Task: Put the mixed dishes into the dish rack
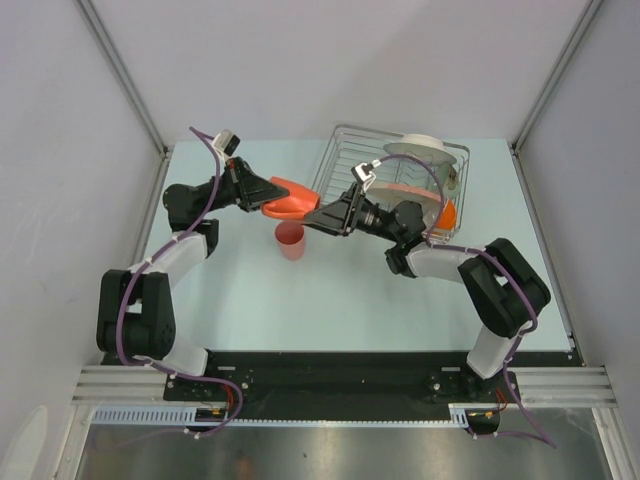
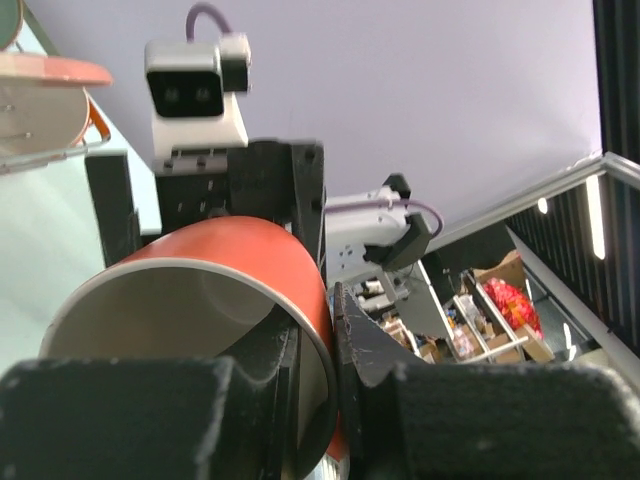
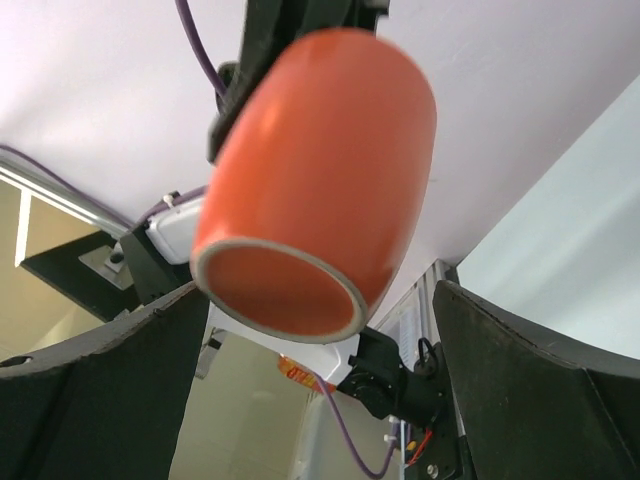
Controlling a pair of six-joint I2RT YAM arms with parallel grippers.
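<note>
The orange mug [image 1: 288,200] hangs in the air left of the dish rack [image 1: 345,131]. My left gripper [image 1: 264,196] is shut on its rim, one finger inside the cream interior and one outside [image 2: 330,380]; the mug's wall [image 2: 235,265] fills part of the left wrist view. My right gripper [image 1: 320,213] is open, its fingers [image 3: 545,385] either side of the mug's base [image 3: 330,170], not touching it. The small pink cup [image 1: 290,241] stands on the table below the mug. A white plate [image 1: 421,147] and a pink-rimmed dish [image 1: 405,190] stand in the rack. A green dish is partly visible.
The rack sits at the back right, close to the back wall, with an orange piece [image 1: 447,213] at its near right corner. The right forearm lies along the rack's front. The rack's edge and a pink rim [image 2: 50,68] show in the left wrist view.
</note>
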